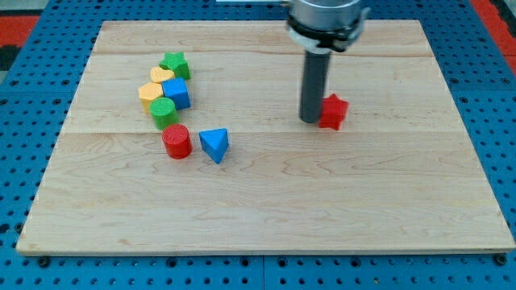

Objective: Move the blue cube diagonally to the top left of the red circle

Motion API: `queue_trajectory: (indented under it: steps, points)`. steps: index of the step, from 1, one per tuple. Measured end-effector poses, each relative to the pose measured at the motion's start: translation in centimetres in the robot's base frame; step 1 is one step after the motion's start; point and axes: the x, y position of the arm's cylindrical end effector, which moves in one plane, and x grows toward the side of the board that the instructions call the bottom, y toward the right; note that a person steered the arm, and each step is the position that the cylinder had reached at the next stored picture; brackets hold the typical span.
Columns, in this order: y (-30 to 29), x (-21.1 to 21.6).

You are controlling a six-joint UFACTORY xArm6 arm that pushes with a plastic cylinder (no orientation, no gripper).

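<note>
The blue cube [176, 93] sits in a cluster at the view's left, above and slightly right of the green circle [164, 112]. The red circle [176, 141] stands just below that cluster, down from the blue cube. My tip [311, 120] rests on the board at the view's centre right, touching the left side of a red star-shaped block [333, 110]. The tip is far to the right of the blue cube and the red circle.
A green star [174, 64], a yellow heart [161, 76] and a yellow block [150, 94] crowd around the blue cube. A blue triangle [214, 144] lies just right of the red circle. The wooden board [266, 201] lies on a blue pegboard surface.
</note>
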Motion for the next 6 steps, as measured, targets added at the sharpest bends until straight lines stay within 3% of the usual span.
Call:
queue_trajectory:
  steps: [1,3,6]
  points:
    - [0.8,-1.2]
    - [-12.8,-1.6]
    - [-18.8,-7.1]
